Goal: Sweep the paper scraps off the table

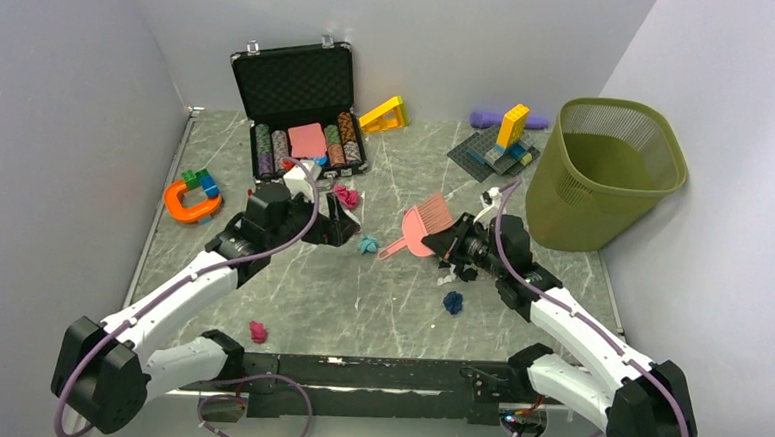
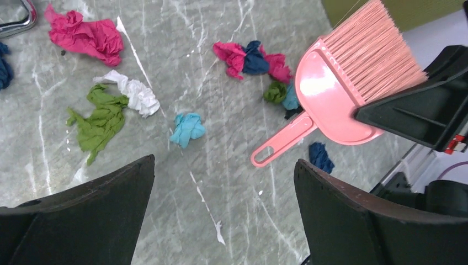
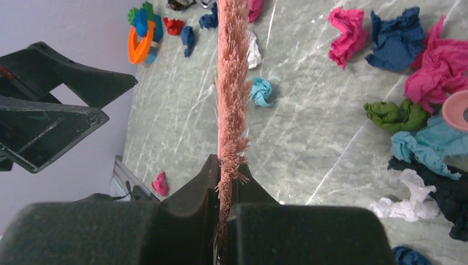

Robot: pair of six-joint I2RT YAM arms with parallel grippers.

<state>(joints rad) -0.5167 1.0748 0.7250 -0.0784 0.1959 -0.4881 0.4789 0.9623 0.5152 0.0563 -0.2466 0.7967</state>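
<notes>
Left wrist, paper scraps (image 2: 187, 128) beyond spread jaws

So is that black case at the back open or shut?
Open: the black case has its lid standing upright, poker chips showing inside.

Both arms wear white shells over their long links, the left arm (image 1: 174, 302) and the right arm (image 1: 583, 334) alike, broken by bulky black housings at the joints. A lilac cable (image 1: 500, 229) runs along each and loops free near the shoulders. They share a black base rail (image 1: 375, 373). The left gripper (image 2: 223, 163) has broad matte-black fingers (image 2: 94, 215) with smooth, bevelled inner faces. The right gripper (image 3: 227, 168) has black fingers (image 3: 138, 232) of a grainier finish. A small red-and-white mark (image 2: 453, 144) on the right gripper's body may be a label.
</notes>
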